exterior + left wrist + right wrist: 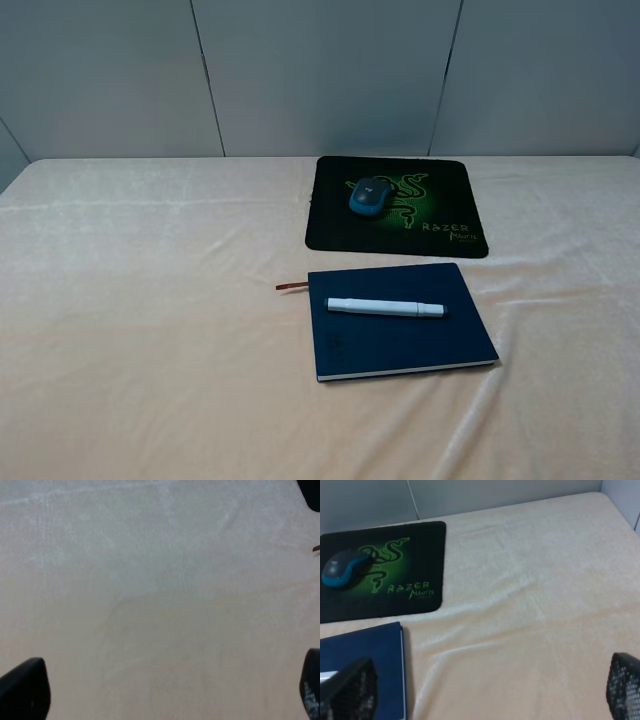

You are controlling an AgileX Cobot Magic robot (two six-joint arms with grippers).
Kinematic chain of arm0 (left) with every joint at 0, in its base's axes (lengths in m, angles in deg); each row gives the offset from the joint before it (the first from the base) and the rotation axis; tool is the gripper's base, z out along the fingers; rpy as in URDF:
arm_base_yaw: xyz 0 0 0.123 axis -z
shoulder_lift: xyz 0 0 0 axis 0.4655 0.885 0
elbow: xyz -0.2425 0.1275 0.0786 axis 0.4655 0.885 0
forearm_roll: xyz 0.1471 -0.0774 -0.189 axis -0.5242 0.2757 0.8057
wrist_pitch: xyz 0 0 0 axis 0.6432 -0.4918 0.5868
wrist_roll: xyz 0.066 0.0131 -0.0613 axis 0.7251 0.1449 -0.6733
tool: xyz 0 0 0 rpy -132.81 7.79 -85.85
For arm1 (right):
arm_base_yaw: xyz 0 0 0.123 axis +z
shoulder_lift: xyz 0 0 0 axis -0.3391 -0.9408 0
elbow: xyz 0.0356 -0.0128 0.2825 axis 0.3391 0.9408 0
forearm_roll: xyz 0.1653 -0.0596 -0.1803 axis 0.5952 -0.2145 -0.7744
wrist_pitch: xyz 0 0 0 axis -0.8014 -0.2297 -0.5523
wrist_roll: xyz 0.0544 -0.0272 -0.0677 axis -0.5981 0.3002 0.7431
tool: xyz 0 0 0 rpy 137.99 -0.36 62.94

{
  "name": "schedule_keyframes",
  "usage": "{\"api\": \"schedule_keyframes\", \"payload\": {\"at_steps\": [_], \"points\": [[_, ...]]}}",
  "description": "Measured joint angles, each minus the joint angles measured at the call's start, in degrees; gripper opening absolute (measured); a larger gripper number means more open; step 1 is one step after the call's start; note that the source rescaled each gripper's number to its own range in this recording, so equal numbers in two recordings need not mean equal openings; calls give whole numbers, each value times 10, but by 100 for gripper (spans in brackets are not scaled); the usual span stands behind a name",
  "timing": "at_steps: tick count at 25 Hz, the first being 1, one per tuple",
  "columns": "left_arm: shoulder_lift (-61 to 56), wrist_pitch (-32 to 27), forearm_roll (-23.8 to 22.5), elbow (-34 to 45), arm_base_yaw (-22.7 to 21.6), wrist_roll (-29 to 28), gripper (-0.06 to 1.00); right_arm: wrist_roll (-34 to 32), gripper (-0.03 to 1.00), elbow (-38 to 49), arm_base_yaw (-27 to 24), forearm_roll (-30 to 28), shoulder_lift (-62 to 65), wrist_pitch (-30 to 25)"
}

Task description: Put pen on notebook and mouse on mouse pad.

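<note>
The pen (385, 307) lies flat on the notebook (400, 335), toward the bench's (150, 300) front edge; the mouse (371, 195) sits on the mouse pad (440, 190) behind it. Both placements look done. Both end effectors (165, 690) (490, 692) stand wide and empty.

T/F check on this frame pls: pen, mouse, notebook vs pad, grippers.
1. The pen lies on the notebook. True.
2. The mouse sits on the bare cloth beside the pad. False: it sits on the pad, over the green logo.
3. The notebook overlaps the pad. False: a strip of cloth shows between them; the notebook lies nearer the camera.
4. The left gripper holds the pen. False: its fingers are wide apart over bare cloth, holding nothing.
5. The right gripper is open and empty. True.
</note>
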State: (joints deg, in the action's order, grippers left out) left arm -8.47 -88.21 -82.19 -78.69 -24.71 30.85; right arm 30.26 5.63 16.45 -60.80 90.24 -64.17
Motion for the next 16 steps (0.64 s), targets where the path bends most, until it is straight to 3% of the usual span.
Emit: {"api": "schedule_keyframes", "payload": {"at_steps": [16], "points": [[0,1,0,0,0,0,100,0,100,0,0,0,0,0]]}}
